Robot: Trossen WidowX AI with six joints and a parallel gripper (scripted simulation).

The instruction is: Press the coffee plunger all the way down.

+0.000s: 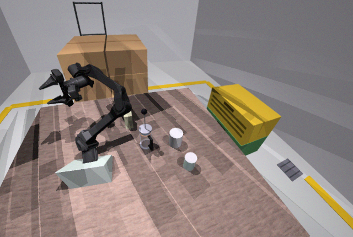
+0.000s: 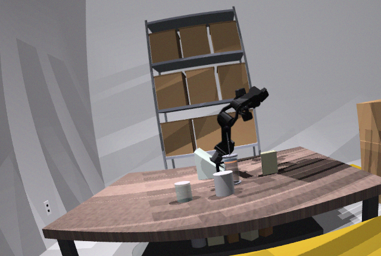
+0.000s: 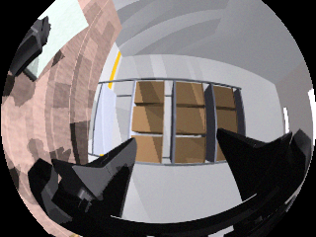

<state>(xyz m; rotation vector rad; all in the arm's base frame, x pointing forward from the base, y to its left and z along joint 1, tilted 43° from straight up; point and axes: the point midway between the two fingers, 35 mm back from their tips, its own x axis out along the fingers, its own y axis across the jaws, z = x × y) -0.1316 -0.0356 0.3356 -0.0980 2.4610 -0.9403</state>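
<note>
The coffee press (image 1: 145,130) (image 2: 231,166) stands upright on the table, a clear cylinder with a pale lid and a dark handle. Its plunger rod rises well above the lid, with a black knob (image 1: 144,111) on top in the top view; the knob does not stand out against the arm in the exterior view. My gripper (image 1: 44,95) (image 3: 178,137) is wide open and empty, raised high and well to the left of the press in the top view, with its fingers pointing away from it. The press is not in the wrist view.
A large grey cylinder (image 1: 175,139) (image 2: 224,184) stands close beside the press. A smaller pale green cylinder (image 1: 189,162) (image 2: 183,192) is farther off. An olive block (image 1: 128,122) (image 2: 269,162) stands behind the press in the top view. A pale wedge (image 1: 91,174) (image 2: 203,166) is at the arm's base.
</note>
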